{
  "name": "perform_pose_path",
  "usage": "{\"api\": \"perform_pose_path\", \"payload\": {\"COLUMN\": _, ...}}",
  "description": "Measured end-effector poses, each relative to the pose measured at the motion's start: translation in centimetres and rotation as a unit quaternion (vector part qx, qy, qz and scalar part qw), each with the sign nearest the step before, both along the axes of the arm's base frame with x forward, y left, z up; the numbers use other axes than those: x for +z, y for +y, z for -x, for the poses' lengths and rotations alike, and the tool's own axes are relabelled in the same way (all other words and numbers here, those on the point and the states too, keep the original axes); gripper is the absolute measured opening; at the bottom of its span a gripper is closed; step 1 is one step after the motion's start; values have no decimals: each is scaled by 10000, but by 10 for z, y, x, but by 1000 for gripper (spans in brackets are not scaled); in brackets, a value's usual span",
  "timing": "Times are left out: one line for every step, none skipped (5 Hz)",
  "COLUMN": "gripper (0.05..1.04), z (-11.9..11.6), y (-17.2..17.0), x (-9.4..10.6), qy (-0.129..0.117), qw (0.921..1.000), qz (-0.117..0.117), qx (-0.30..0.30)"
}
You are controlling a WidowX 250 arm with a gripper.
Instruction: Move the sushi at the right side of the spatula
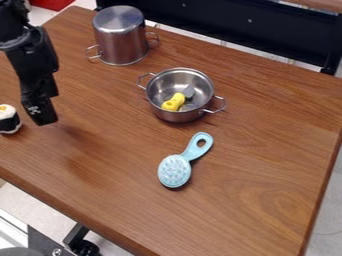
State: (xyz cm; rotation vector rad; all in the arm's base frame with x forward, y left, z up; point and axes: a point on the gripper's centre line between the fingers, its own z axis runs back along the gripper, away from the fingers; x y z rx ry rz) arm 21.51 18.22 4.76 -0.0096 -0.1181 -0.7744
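The gripper hangs over the left part of the table, just right of the sushi. At the left edge of the view sits the sushi, white on top with an orange spot and a black band around its lower part. A narrow gap shows between the two. A small tool with a yellow handle and a grey blade, which looks like the spatula, lies inside the open metal pot. It is well to the right of the gripper.
The open pot has two wire handles. Behind it to the left, another metal pot stands upside down. A light blue brush lies in front of the open pot. The wooden table has its right edge near the view's right side.
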Motion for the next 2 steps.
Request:
{"api": "perform_pose_path", "payload": {"gripper": 999, "z": 1, "y": 25, "x": -1, "qy": -55, "qw": 9998, "qz": 1, "qx": -213}}
{"api": "perform_pose_path", "payload": {"gripper": 999, "z": 3, "y": 49, "x": 1, "qy": 100, "qw": 9985, "qz": -71, "qx": -530}}
